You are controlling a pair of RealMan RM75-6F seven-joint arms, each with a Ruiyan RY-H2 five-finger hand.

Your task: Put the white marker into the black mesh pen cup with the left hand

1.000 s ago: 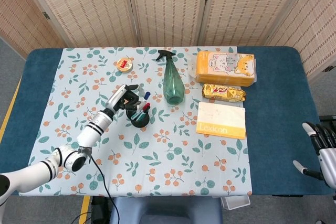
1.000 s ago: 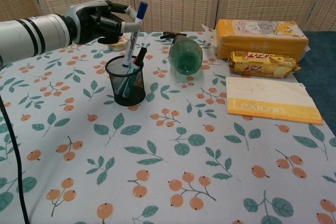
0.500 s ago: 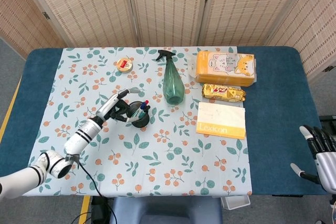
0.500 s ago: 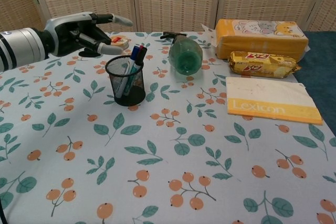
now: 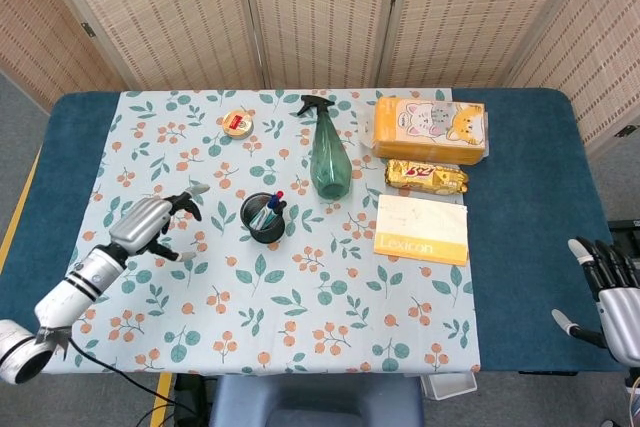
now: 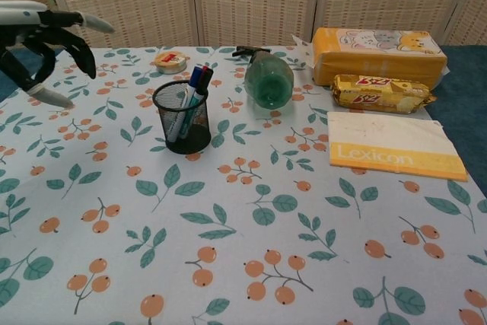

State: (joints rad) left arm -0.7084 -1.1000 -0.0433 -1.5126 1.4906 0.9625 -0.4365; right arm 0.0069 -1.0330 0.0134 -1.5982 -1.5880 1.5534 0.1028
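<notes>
Marker (image 6: 185,100) standing in mesh cup (image 6: 183,119); left hand (image 5: 153,222) well left of cup, fingers spread, holding nothing. Right hand (image 5: 612,292) at far right edge, fingers apart.

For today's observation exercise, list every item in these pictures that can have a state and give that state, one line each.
white marker: standing in the cup, released
black mesh pen cup: upright, holding pens
left hand: open, off to the cup's left
right hand: open, beyond the table's edge
spray bottle: upright
round tin: lid on

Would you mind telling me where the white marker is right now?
The white marker stands in the black mesh pen cup, left of centre in both views, just left of the green spray bottle. The left hand is open, well to the cup's left.
</notes>
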